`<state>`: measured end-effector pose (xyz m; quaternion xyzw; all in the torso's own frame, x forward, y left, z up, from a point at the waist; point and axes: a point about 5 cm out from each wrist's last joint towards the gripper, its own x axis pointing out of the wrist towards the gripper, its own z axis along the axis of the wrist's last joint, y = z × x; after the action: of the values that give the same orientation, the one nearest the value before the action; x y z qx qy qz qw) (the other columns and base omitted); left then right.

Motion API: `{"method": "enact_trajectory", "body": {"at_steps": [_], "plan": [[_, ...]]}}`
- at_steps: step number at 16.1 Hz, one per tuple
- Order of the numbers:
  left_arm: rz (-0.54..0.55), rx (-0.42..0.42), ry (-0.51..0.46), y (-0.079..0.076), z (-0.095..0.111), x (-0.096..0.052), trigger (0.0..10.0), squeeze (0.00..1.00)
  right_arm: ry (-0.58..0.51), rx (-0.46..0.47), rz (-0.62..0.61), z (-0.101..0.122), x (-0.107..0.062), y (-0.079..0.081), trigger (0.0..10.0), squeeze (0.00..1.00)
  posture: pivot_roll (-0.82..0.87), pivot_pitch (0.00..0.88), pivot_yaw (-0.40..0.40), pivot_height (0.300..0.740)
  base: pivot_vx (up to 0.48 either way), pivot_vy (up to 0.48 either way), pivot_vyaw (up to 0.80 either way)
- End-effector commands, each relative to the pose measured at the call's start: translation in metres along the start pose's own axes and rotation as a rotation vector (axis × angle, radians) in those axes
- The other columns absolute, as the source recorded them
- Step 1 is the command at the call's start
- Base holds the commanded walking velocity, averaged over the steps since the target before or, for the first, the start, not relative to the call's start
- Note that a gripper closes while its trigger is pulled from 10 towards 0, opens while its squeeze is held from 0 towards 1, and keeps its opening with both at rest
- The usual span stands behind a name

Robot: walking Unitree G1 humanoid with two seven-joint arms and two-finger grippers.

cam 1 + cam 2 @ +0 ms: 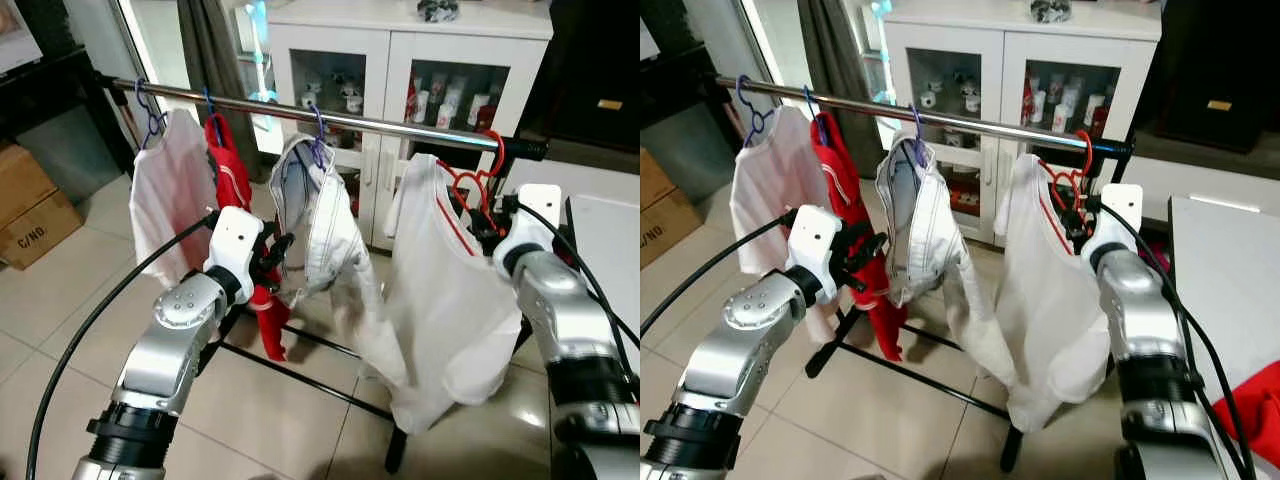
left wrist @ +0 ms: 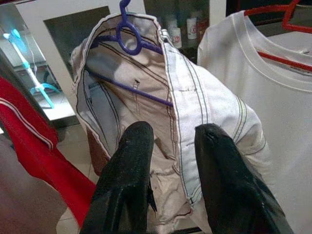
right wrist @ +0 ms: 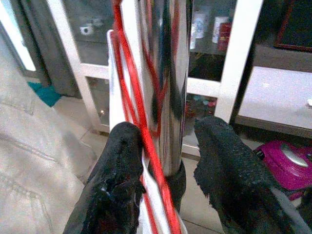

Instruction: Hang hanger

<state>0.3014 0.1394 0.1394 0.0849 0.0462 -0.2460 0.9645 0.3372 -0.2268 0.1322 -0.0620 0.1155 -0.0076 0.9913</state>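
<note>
Right wrist view: right tool (image 3: pixel 168 146) parted around red hanger (image 3: pixel 134 97); left tool (image 2: pixel 170 146) parted, holding nothing.

This is a room in a home, set up for drying laundry. A chrome clothes rail (image 1: pixel 330 118) on a black frame stands on a glossy tiled floor (image 1: pixel 60 310), carrying shirts on plastic hangers. Behind it sits a white glass-door cabinet (image 1: pixel 400 60) with bottles and small ornaments. A dark curtain (image 1: pixel 215 60) hangs by a window, and cardboard boxes (image 1: pixel 30 205) rest against the wall.
</note>
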Motion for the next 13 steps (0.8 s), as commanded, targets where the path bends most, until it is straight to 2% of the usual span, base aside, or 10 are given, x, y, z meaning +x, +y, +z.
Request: {"method": "enact_trajectory", "body": {"at_steps": [1,3,4,7,10,13], "plan": [[0.003,0.006,0.000,0.003,0.002,-0.002,10.0,0.00,0.014,0.021,0.016,-0.001,-0.004,0.002,10.0,1.00,0.03,0.000,0.071,0.740,0.000,0.000,0.00],[0.001,0.007,0.001,0.003,0.003,-0.002,10.0,0.00,-0.008,0.010,0.026,0.004,-0.008,0.004,10.0,1.00,0.03,0.000,0.073,0.740,0.000,0.000,0.00],[-0.002,0.008,0.001,0.003,0.003,-0.002,10.0,0.00,-0.020,0.006,0.038,0.007,-0.010,0.006,10.0,0.00,0.03,0.000,0.077,0.740,0.000,0.000,0.00],[-0.009,0.010,0.002,0.002,0.004,-0.001,10.0,0.00,-0.024,-0.001,0.053,0.013,-0.007,0.010,10.0,0.00,0.03,0.000,0.079,0.740,0.000,0.000,0.00],[-0.007,0.012,0.002,0.003,0.004,-0.002,10.0,0.00,-0.031,0.007,0.048,0.029,0.001,0.011,10.0,0.00,0.03,0.000,0.069,0.740,0.000,0.000,0.00],[-0.001,0.013,0.001,0.004,0.004,-0.002,10.0,0.00,0.032,-0.009,0.084,0.037,0.008,0.018,10.0,0.00,0.04,0.000,0.062,0.740,0.000,0.000,0.00]]}}
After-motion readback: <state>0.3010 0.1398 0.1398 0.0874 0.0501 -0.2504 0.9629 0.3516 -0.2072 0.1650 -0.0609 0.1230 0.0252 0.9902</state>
